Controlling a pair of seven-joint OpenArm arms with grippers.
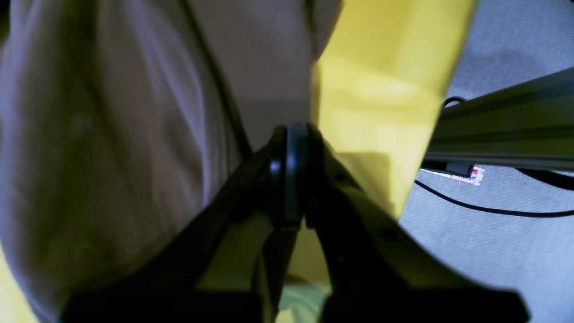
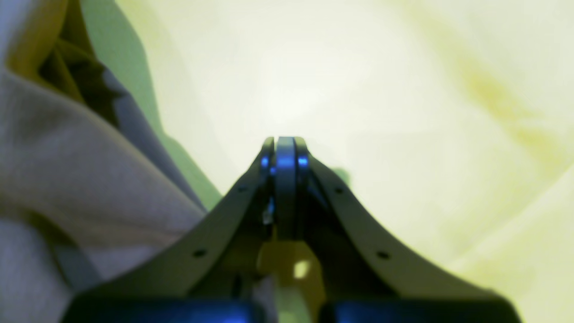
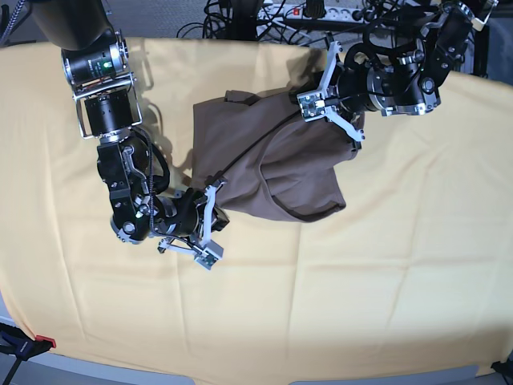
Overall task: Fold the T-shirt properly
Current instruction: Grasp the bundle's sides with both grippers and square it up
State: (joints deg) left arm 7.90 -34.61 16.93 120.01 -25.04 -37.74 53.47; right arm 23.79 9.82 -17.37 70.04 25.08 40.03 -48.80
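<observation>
The taupe-brown T-shirt (image 3: 272, 152) lies bunched and partly lifted in the middle back of the table, stretched between both grippers. My left gripper (image 3: 314, 103) is shut on its upper right edge and holds it off the cloth. In the left wrist view the shut jaws (image 1: 291, 134) meet at the edge of the brown fabric (image 1: 134, 134). My right gripper (image 3: 212, 204) is shut at the shirt's lower left corner. In the right wrist view its tips (image 2: 284, 143) are closed, with the shirt (image 2: 67, 157) bunched along the left.
A large yellow cloth (image 3: 361, 281) covers the whole table and shows in both wrist views (image 1: 376, 89) (image 2: 358, 89). Cables and a power strip (image 3: 321, 12) lie behind the back edge. A red clamp (image 3: 40, 343) sits at the front left corner. A black rail (image 1: 506, 121) is off the table.
</observation>
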